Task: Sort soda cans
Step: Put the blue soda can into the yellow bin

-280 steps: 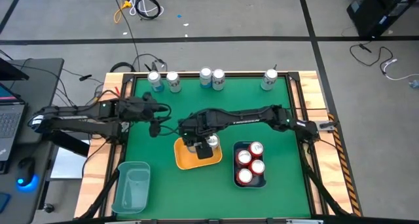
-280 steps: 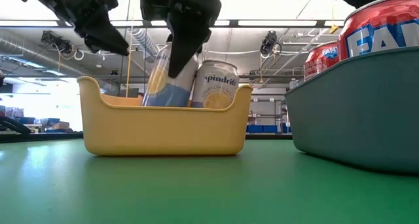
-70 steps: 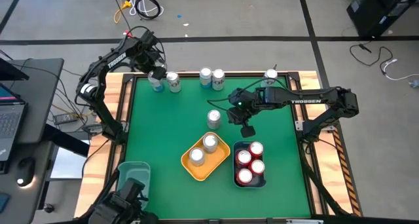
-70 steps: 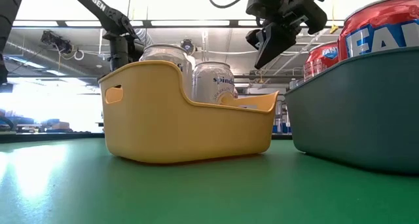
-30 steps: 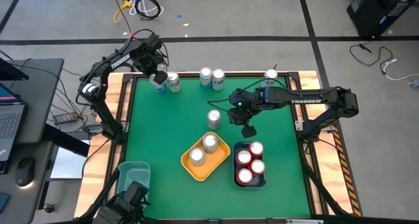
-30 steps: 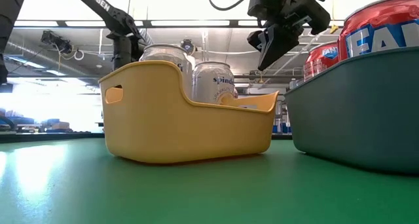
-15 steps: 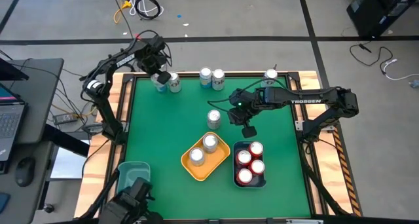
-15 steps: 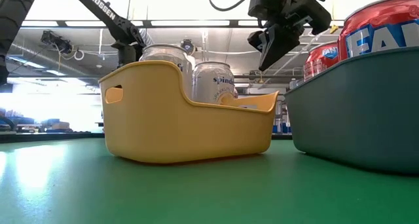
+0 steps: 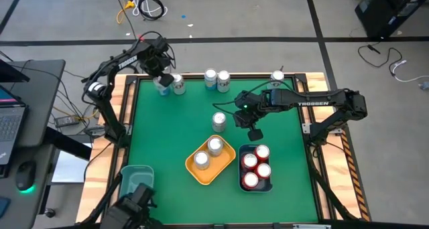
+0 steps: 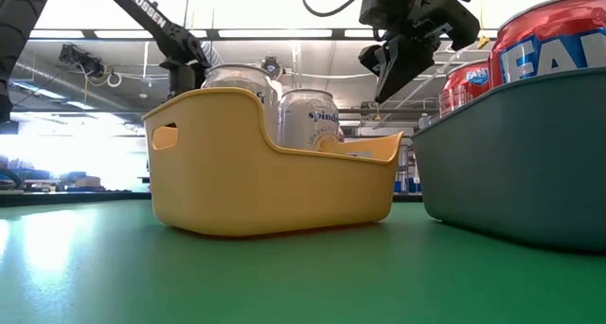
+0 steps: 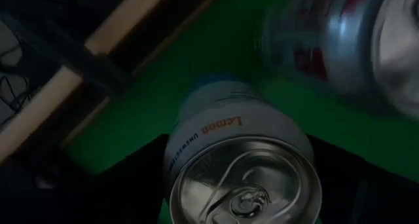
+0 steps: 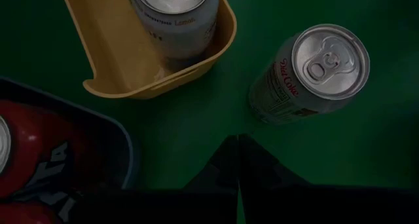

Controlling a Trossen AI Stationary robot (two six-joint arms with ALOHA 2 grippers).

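Lemon can (image 11: 243, 171) upright at worktop's (image 9: 174, 132) far left corner, wooden edge close behind, second can (image 9: 178, 84) just beside. We see left gripper (image 9: 161, 77) above it, jaws closed on it, gripping. Right gripper (image 9: 253, 132) mid-worktop, jaws closed, empty, near lone Diet Coke can (image 12: 309, 76).

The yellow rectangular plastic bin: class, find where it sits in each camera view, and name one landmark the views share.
High view: yellow rectangular plastic bin, lower centre.
Low view, left of centre.
Left wrist view: not in it.
Right wrist view, upper left.
Shared landmark: dark teal plastic bin of red soda cans, right beside it.
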